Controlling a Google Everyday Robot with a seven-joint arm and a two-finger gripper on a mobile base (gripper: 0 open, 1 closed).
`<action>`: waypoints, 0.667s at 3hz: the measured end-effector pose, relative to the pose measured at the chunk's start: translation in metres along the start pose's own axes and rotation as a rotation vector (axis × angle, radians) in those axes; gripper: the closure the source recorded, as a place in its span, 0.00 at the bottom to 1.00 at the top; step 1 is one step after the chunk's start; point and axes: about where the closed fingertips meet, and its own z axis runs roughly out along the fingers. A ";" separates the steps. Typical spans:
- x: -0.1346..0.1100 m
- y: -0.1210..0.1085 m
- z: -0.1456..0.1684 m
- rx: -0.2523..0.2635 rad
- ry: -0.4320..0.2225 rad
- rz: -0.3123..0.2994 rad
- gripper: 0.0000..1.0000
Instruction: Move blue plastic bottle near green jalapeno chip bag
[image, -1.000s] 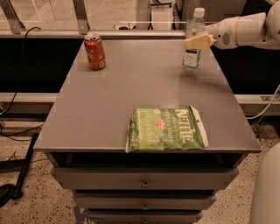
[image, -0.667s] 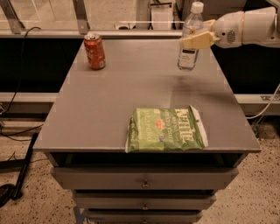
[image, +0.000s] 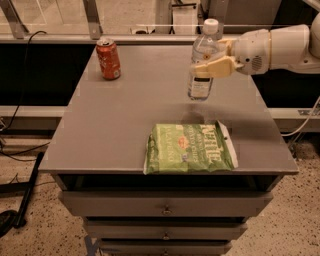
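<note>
Grey tabletop (image: 125, 115), jaws around blue plastic bottle (image: 200, 87), behind front-edge chip bag (image: 190, 149)

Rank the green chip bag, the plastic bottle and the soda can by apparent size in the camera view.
1. green jalapeno chip bag, nearest the camera, so somewhat flattered.
2. blue plastic bottle, held in the gripper at the right rear.
3. orange-red soda can, far back-left.

Gripper (image: 201, 64) clamps blue plastic bottle (image: 201, 88) upright, just beyond green jalapeno chip bag (image: 190, 149); soda can (image: 108, 59) well apart.
</note>
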 end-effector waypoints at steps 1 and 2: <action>0.003 0.023 0.020 -0.062 -0.013 -0.021 1.00; 0.014 0.043 0.032 -0.119 0.006 -0.019 0.98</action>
